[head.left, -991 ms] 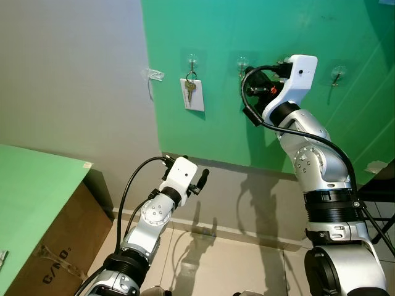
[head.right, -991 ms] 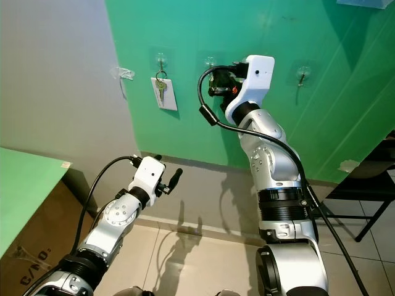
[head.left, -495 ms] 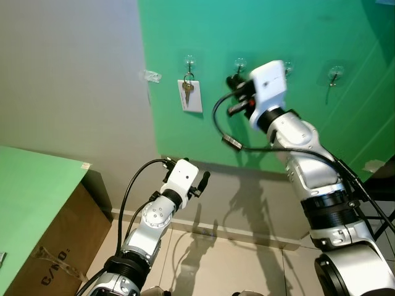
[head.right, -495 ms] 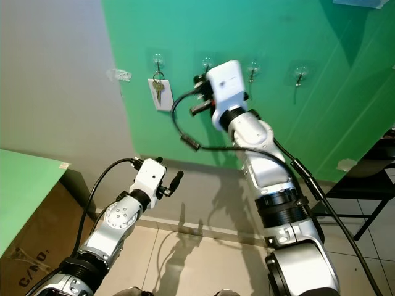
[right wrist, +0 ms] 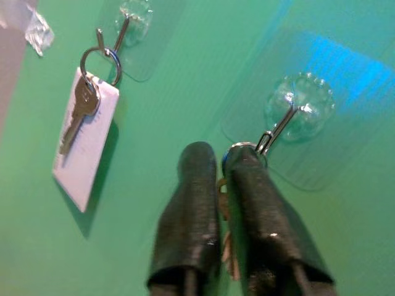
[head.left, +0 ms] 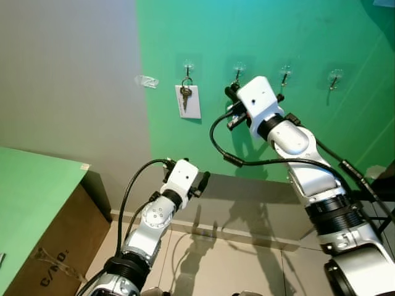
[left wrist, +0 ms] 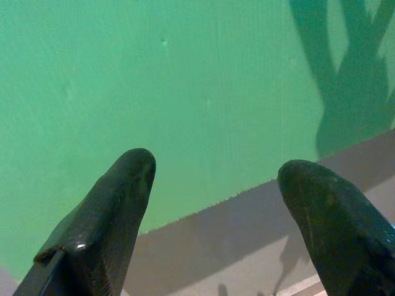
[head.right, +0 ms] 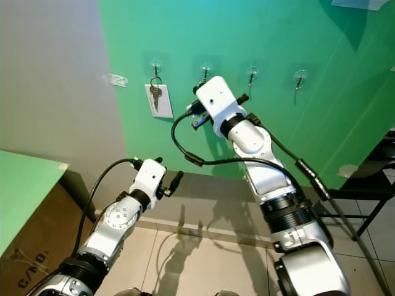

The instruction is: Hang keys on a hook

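Keys on a small silver ring [right wrist: 229, 185] are pinched between the two black fingers of the right gripper [right wrist: 223, 185], and the ring is being brought right up to the wire of a clear plastic suction hook [right wrist: 297, 111] on the green wall panel [head.left: 308, 37]. From the wrist view the ring looks to be touching or just under the hook's tip, but whether it is actually threaded on can't be told. So the hanging step itself is in hand, not yet finished by the look of it.

Next, the ring probably needs to be lifted over the hook's tip and lowered onto it, then the fingers parted and drawn back without dragging the ring off again.

To the left, on the neighbouring hook, another silver key with a white rectangular tag [head.left: 187, 101] is already hung. The left gripper [left wrist: 216, 203] is held low and idle with its fingers spread wide, holding nothing, pointed at the bottom of the green panel.

Compared with a second ago, the right arm is swung leftward and the gripper has shifted across towards the second hook from the left. The left arm is barely changed.
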Robot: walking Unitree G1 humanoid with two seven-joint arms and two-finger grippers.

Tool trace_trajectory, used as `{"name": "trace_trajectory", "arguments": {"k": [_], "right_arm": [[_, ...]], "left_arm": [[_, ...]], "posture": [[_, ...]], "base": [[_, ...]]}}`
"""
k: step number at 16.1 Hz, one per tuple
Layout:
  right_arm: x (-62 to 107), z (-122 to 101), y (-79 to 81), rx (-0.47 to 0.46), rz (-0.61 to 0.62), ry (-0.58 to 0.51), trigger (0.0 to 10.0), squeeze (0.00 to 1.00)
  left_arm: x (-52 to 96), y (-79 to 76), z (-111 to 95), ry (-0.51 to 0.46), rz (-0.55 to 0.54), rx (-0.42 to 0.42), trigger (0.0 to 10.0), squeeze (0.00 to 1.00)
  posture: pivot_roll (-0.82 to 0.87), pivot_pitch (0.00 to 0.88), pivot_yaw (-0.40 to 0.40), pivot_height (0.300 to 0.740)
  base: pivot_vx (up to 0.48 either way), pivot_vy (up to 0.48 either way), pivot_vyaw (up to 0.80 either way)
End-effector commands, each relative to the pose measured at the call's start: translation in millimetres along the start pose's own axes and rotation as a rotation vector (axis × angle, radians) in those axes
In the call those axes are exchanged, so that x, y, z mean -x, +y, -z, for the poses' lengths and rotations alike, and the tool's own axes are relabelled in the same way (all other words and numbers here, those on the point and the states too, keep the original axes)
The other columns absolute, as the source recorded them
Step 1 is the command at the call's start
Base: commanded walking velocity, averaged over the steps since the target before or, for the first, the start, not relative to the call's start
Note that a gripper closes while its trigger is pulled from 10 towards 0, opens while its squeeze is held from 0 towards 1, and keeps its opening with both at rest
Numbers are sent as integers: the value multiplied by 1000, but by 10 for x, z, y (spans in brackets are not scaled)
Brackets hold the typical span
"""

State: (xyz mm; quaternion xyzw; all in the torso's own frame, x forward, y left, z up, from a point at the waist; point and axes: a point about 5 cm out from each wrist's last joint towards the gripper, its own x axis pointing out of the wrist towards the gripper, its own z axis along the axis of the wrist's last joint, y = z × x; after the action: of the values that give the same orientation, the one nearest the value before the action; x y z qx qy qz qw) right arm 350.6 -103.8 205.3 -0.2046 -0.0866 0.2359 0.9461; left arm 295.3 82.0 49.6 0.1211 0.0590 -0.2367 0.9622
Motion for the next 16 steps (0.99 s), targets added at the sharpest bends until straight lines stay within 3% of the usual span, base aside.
{"name": "trace_trajectory", "arguments": {"k": [1,6,16], "right_arm": [[25,94,1,-59,-11,41,10000,1000],[-3,24,-97,-51,67,-11,10000,1000],[-11,23,-110,-18,86,-32,10000,1000]], "left_arm": [[-9,-9,-18,0,1,-9,10000,0],[-5,-23,-17,3,1,-4,10000,0],[8,-10,-10,6,-8,-5,10000,0]], "posture": [[-126,0,-5,740],[-124,0,-7,740],[-123,0,-9,740]], "base": [[0,0,0],[0,0,0],[0,0,0]]}}
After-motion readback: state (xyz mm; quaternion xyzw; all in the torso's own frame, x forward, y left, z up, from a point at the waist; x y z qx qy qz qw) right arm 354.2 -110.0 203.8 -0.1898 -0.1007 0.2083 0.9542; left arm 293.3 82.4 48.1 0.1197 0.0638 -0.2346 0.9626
